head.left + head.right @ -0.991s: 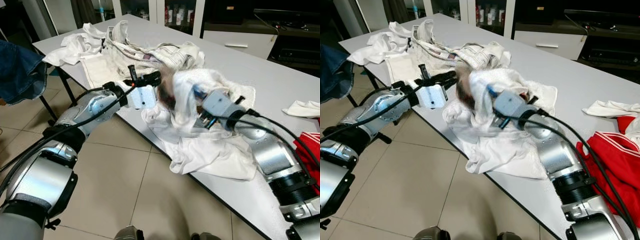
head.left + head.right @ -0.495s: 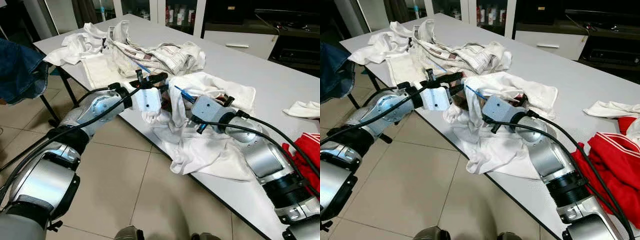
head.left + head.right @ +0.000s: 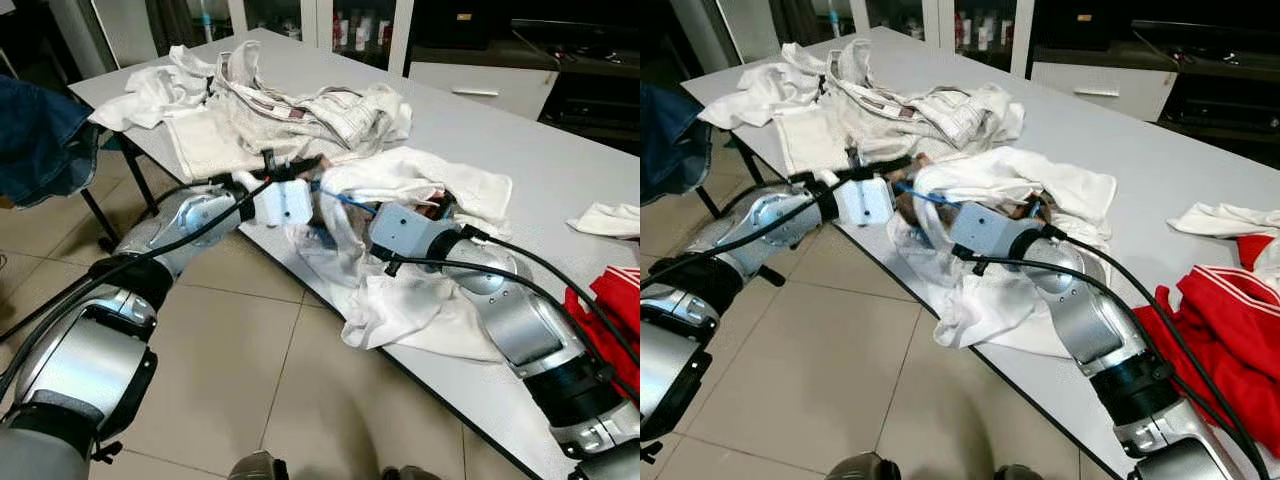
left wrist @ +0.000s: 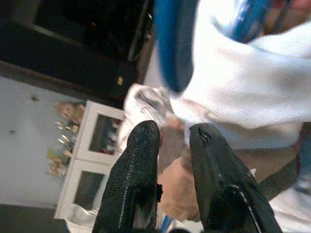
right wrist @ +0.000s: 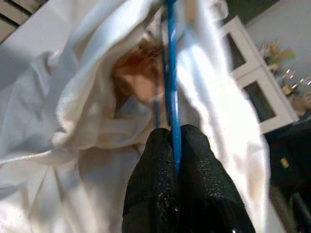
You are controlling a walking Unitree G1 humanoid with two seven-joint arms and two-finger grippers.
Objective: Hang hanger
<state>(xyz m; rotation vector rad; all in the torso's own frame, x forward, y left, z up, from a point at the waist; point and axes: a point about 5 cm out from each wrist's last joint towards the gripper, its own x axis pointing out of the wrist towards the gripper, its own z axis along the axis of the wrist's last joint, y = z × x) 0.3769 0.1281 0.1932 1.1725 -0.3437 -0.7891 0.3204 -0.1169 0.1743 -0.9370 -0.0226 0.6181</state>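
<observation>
Fingers [image 5: 194, 184] of the right end effector [image 5: 174, 145] are pressed together on a blue hanger [image 5: 170, 87] buried in a white garment [image 3: 420, 190] at the worktop [image 3: 560, 150] edge, while the left end effector [image 4: 172, 141], slightly spread, is held beside it, gripping nothing.

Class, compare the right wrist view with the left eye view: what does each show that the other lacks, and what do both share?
Right wrist view alone: the right gripper shut on the thin blue hanger, seen close up between its black fingers. Left eye view alone: the pile of striped cloths, the red garment, the tiled floor and the left gripper at the garment's edge. Both: the white garment with the hanger running inside it.
</observation>
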